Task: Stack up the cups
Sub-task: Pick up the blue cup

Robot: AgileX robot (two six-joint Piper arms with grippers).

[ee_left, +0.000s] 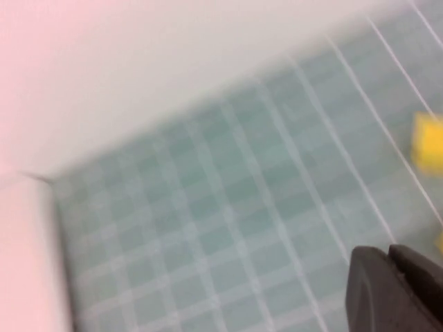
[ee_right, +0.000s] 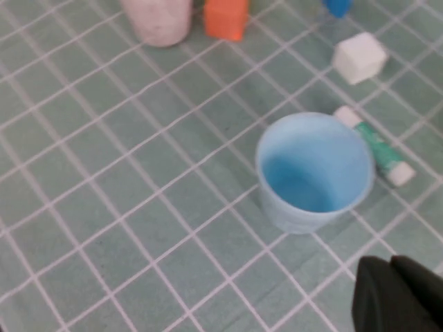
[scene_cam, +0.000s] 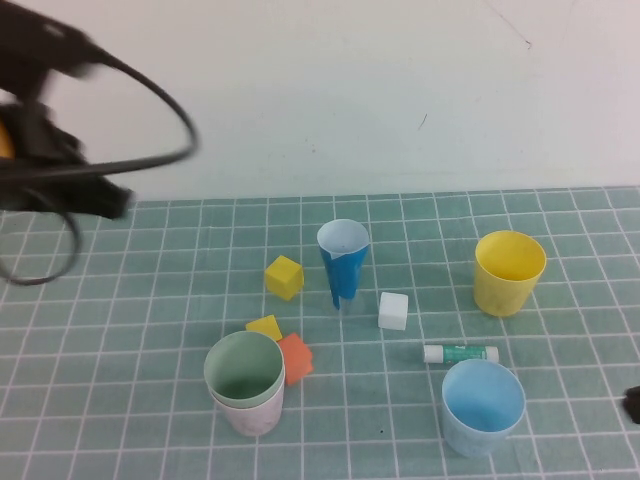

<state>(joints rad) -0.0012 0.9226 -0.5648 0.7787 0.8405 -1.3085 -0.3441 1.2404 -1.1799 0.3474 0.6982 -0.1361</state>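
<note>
Your left gripper [scene_cam: 112,200] is hanging closed and empty high to the far left of the green cup [scene_cam: 243,367], which is sitting nested inside the pink cup [scene_cam: 250,412], so one stack is made. Right of that landmark, the light blue cup [scene_cam: 482,405] and yellow cup [scene_cam: 509,271] are standing upright, mouths open for nesting. Your right gripper [ee_right: 398,294] is waiting shut, holding nothing, just beyond the blue one.

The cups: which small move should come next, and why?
Probably the shut right gripper should open over the blue cup beside it. Green cup already sits in the pink cup; yellow cup stands alone; the shut left gripper is far off.
</note>
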